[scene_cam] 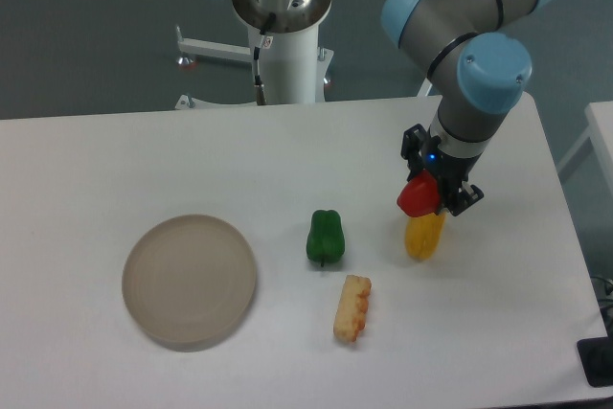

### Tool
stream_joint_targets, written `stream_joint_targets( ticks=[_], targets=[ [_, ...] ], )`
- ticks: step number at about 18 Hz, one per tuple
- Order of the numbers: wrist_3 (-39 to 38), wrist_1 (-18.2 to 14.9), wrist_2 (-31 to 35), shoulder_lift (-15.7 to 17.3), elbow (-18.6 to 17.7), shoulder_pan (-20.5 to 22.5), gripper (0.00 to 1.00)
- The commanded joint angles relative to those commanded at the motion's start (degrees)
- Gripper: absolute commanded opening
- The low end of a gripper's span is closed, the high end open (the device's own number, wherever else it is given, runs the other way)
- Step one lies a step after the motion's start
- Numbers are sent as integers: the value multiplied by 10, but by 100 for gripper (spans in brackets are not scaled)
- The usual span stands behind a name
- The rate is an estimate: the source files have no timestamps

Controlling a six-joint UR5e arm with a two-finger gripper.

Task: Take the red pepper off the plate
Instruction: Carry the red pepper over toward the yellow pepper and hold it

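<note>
The red pepper [417, 197] is small and glossy and sits between the black fingers of my gripper [428, 196], held above the table at the right. The gripper is shut on it. Just below it a yellow pepper [423, 235] lies on the table, partly hidden by the gripper. The round beige plate [189, 281] lies at the front left, far from the gripper, with nothing on it.
A green pepper [325, 236] stands near the table's middle. A yellow-orange corn-like piece [351, 306] lies in front of it. The arm's white base column [283, 55] stands at the back edge. The table's right edge is close to the gripper.
</note>
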Motion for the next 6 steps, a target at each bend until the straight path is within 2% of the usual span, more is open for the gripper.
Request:
stream_joint_targets(
  ticks=[6],
  targets=[
    [-1,1,0,-2,-1,-2,22]
  ],
)
